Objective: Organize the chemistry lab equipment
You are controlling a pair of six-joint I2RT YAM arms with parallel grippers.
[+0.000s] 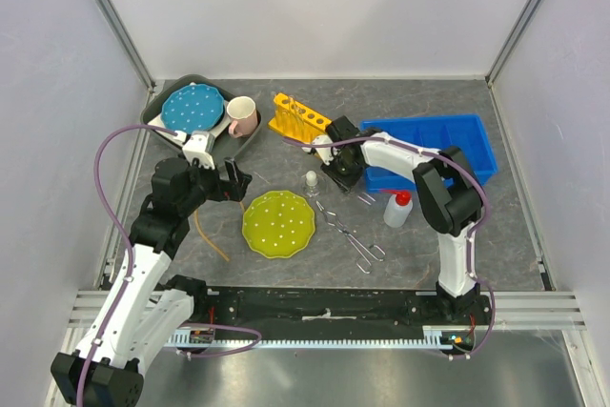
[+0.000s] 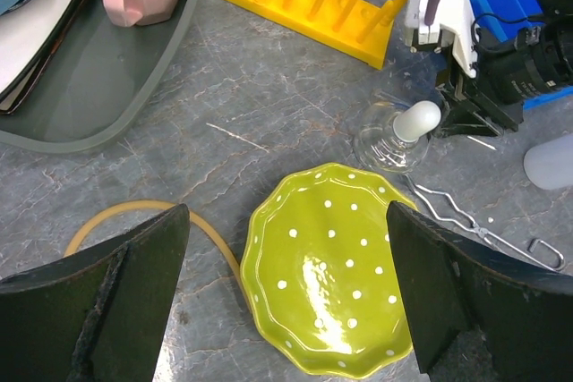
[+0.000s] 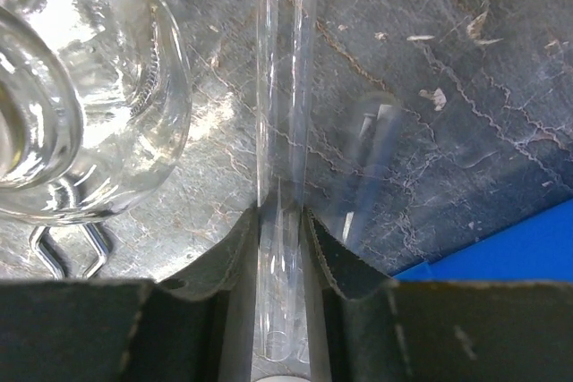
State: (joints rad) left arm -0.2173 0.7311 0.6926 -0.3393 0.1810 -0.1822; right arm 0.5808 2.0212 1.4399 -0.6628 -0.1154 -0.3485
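Both arms are built alike, with white shells on the long links and chunky black joints between them. The left arm and the right arm each trail a thin mauve cable that loops off the side. Their black bases sit on a black rail at the near edge. The left pincer has broad matt-black wedge fingers, scuffed along the edges. The right pincer has the same dark fingers, notched at the tips.

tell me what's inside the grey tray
A blue dotted plate and a pink mug sit in the tray. Under the plate, white and dark edges stick out; the rest is covered.
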